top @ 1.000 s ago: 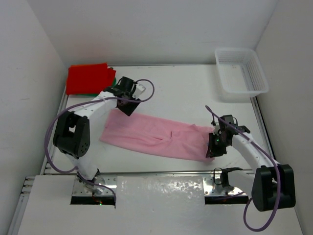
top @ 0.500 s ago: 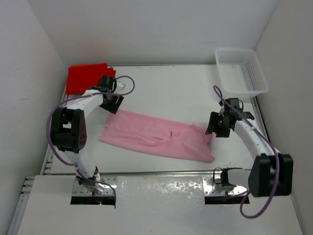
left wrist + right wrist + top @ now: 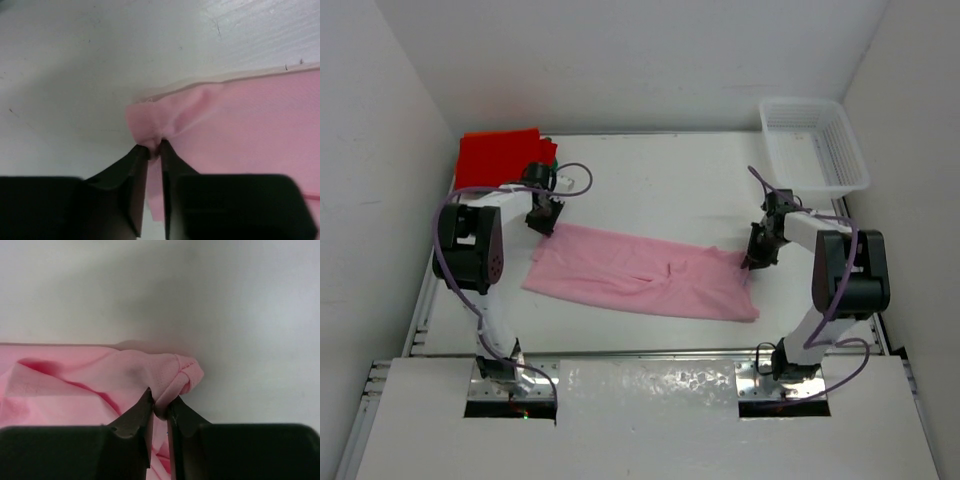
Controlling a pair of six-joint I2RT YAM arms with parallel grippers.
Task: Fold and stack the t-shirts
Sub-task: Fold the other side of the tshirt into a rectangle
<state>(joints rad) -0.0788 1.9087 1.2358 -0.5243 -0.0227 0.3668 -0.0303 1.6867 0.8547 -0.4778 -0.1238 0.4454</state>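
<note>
Your left gripper (image 3: 154, 146) is closed down to a thin slit, pinching a small puckered corner of the light pink t-shirt (image 3: 240, 115). The right gripper (image 3: 160, 402) is closed the same way on a rolled, hemmed edge at the opposite end of the garment. In the overhead view, both pinch points lie on the far edge of the shirt, the left one at the far-left corner and the right one at the far-right corner.

The shirt lies across the middle of the white table (image 3: 670, 180) as a long, narrow band, angled slightly, with shallow creases near its centre. Judge it as partly folded, with at least one fold outstanding.

At the far-left corner of the table a red t-shirt (image 3: 495, 158) sits folded into a compact rectangle, with a sliver of green cloth (image 3: 552, 152) showing at its right edge. Treat this as the stack already begun. The edge of an orange shirt is visible at the far side of the stack. The pink shirt must be finished and placed there.

The cloth is thin, matte and limp, and it bunches wherever it is pinched. The white lattice basket (image 3: 845, 150) at the far right is rigid plastic.
</note>
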